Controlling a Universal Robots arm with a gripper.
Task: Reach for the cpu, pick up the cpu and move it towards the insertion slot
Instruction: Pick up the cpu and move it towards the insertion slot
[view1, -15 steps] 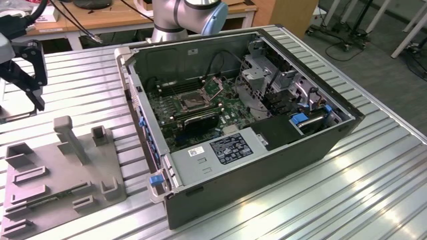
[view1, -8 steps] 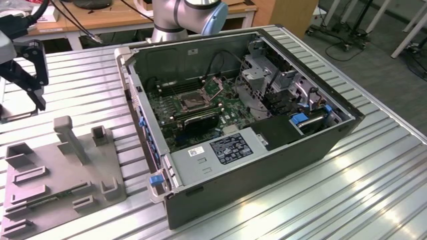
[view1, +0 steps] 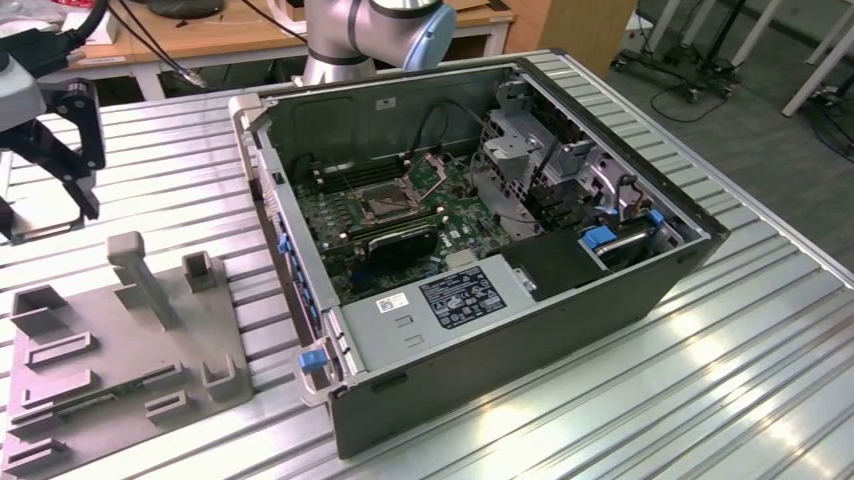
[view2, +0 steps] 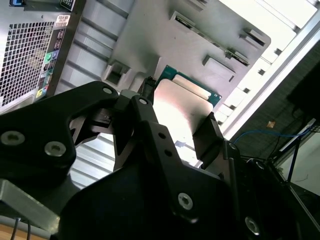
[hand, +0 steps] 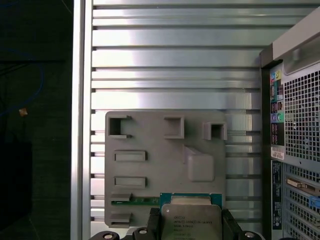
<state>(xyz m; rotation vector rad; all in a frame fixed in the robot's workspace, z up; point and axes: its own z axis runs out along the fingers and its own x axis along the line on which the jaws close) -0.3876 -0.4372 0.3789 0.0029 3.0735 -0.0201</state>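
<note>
In both wrist views the cpu (hand: 190, 226) (view2: 181, 102), a silvery square chip with a green edge, sits between the black fingers (hand: 153, 220) of my gripper (hand: 190, 218) (view2: 177, 114), which is shut on it. The chip hangs above the grey fixture plate (hand: 155, 170). In the exterior view the gripper (view1: 54, 195) hovers at the exterior view's left, over the table and beyond the fixture plate (view1: 120, 340). The insertion slot (view1: 387, 203), a dark square socket with a metal frame, lies on the motherboard inside the open computer case (view1: 534, 330), well away from the gripper.
The open case has tall walls and a grey metal box with a white label (view1: 441, 300) at its near end. Upright blocks (view1: 138, 275) rise from the fixture plate. The arm's base (view1: 360, 40) stands behind the case. Ribbed metal table (view1: 747, 380) surrounds everything.
</note>
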